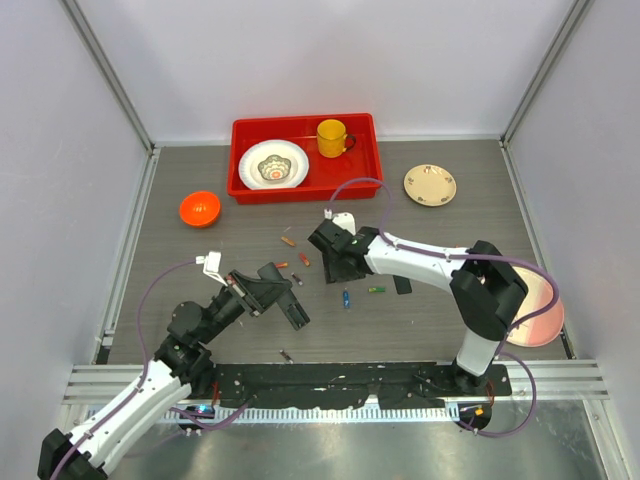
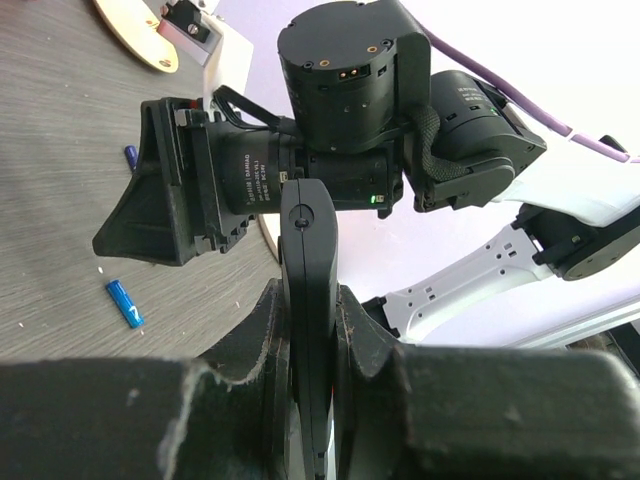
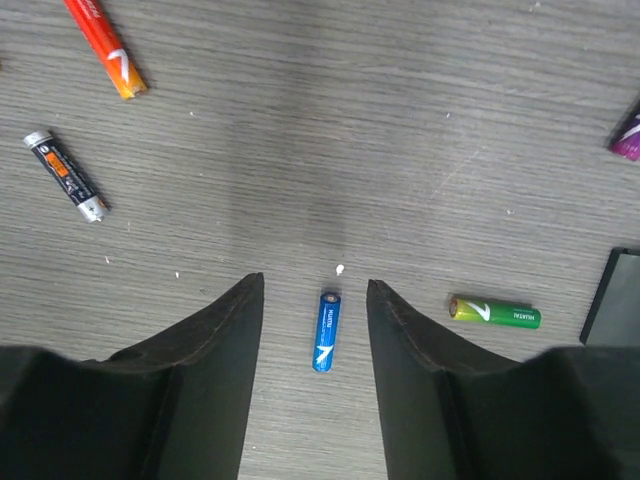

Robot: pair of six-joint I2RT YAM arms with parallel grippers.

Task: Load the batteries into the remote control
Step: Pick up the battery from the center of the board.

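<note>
On the table (image 1: pixel 470 215), you had the left pincer (image 2: pixel 308 312) clenched on the remote control (image 2: pixel 308 230). It gripped the slim black bar on edge and clear of the surface, presumably so the other arm could reach its compartment. You had the right pincer (image 3: pixel 315 283) released, with nothing in it. Its jaws stood wide and pointed down at the table, straddling the blue battery (image 3: pixel 325 332) without touching it, which looked like the line-up for a pick. A flat black piece (image 3: pixel 610 300), possibly the cover, lay at the right edge of that view. The green battery (image 3: pixel 495 313) lay just beside the right finger, and the orange battery (image 3: pixel 105 45) and the dark grey battery (image 3: pixel 65 175) were well apart to the left. None was loaded yet.
</note>
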